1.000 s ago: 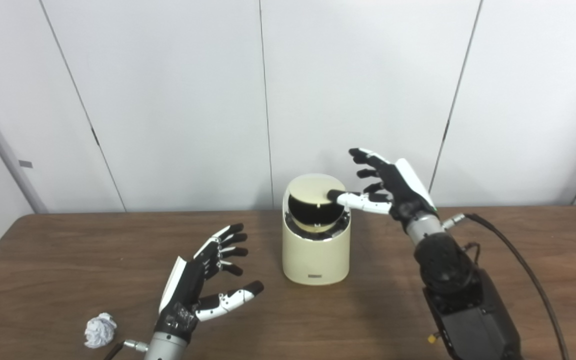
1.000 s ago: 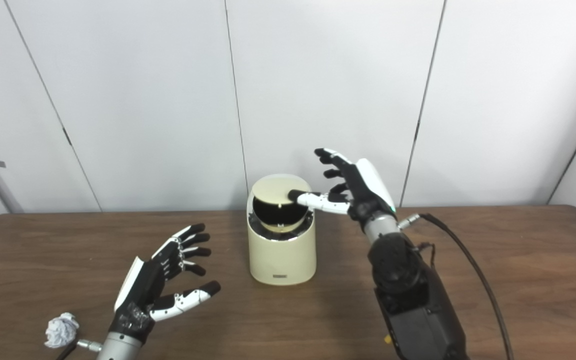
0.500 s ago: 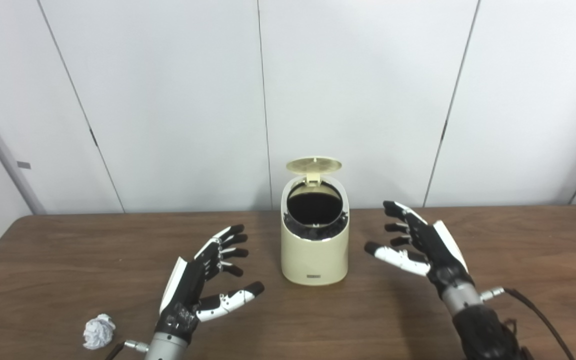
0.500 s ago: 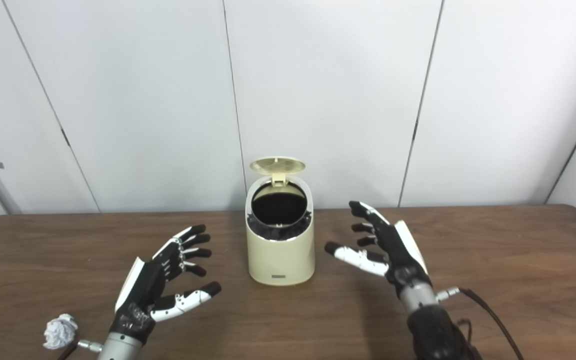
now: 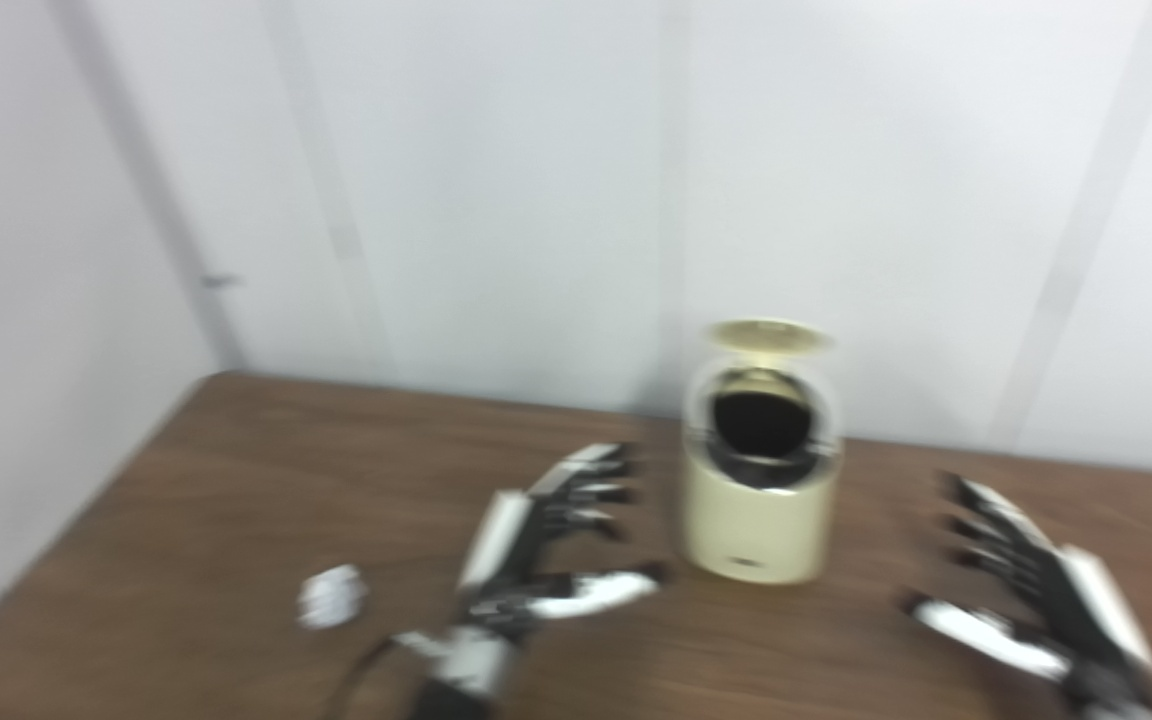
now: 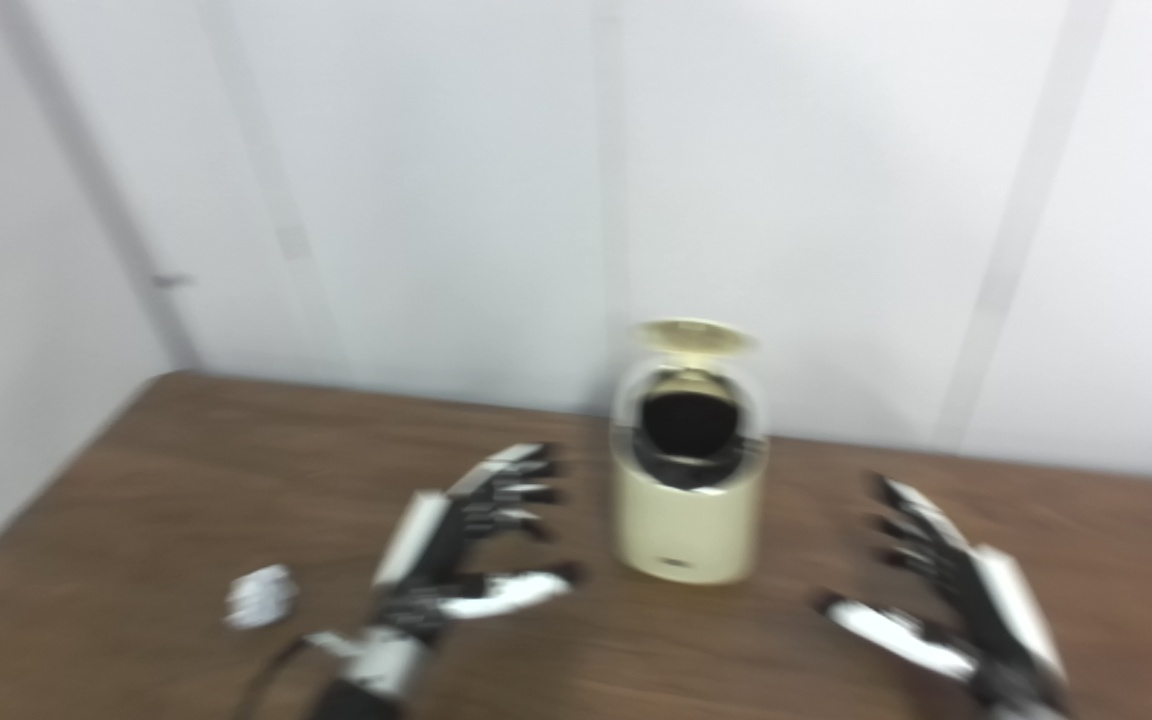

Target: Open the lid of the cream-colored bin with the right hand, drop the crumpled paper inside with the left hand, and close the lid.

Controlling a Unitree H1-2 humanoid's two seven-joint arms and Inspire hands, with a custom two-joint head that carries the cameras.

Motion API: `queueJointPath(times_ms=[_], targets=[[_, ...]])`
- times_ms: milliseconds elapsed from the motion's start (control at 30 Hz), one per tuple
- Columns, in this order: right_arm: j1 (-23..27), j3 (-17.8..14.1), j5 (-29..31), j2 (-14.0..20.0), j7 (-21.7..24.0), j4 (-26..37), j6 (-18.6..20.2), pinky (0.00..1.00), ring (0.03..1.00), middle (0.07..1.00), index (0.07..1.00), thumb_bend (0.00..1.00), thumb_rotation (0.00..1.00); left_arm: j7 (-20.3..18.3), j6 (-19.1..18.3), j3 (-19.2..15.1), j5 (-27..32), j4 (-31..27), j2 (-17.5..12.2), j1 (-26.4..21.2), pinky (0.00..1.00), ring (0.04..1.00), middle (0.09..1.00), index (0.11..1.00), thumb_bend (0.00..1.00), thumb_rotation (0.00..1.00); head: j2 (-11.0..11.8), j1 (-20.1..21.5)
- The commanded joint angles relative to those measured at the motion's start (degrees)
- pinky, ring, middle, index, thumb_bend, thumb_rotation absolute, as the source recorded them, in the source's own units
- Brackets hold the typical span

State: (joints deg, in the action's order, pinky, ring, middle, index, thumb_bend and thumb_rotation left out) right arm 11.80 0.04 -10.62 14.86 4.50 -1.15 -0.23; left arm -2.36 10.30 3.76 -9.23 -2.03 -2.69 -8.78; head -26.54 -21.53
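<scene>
The cream-colored bin (image 5: 758,510) stands on the brown table (image 5: 236,480) with its lid (image 5: 769,336) flipped up, showing a dark inside. The crumpled paper (image 5: 332,596) lies on the table, left of my left hand (image 5: 546,545). That hand is open, fingers spread, holding nothing, just left of the bin. My right hand (image 5: 1031,595) is also open and empty, low at the right, well clear of the bin. Both views are blurred by motion.
The table's left edge (image 5: 86,500) runs diagonally at the left. White wall panels (image 5: 536,200) stand right behind the bin. A thin cable (image 5: 366,665) trails from my left wrist near the paper.
The camera has swung left, shifting the whole scene right and blurring it. The lid went from held open by my right hand to standing open alone; the right hand drew back and down.
</scene>
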Motion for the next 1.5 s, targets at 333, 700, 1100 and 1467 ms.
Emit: queueJointPath(times_ms=[333,700,1100,1467], targets=[[0.8,-0.6,-0.6,2.2,1.2,4.8,1.3,0.44,0.735,0.878,0.876,0.93,0.56,3.9,1.6,1.1,-5.4,-0.5,1.9,-1.7,0.55,0.719,0.818,0.849,0.75,0.15,1.9,-8.6],[1.1,-0.6,-1.0,2.1,1.4,5.4,1.9,0.36,0.639,0.808,0.808,1.00,0.62,-3.0,-12.9,0.6,-30.4,-19.3,-10.3,1.2,0.52,0.617,0.688,0.730,0.77,0.16,1.6,-9.7],[1.8,-0.8,-1.1,2.3,1.5,4.8,1.4,0.33,0.625,0.792,0.793,1.00,0.64,-18.6,-25.2,-7.4,-42.7,-34.2,-22.6,5.0,0.50,0.630,0.698,0.714,0.82,0.08,1.6,-9.9],[2.2,-0.8,-0.9,2.3,1.7,4.9,1.3,0.31,0.609,0.783,0.782,1.00,0.68,-25.5,-26.2,-13.6,-50.4,-37.1,-27.5,7.3,0.47,0.596,0.667,0.674,0.86,0.06,1.0,-10.4]])
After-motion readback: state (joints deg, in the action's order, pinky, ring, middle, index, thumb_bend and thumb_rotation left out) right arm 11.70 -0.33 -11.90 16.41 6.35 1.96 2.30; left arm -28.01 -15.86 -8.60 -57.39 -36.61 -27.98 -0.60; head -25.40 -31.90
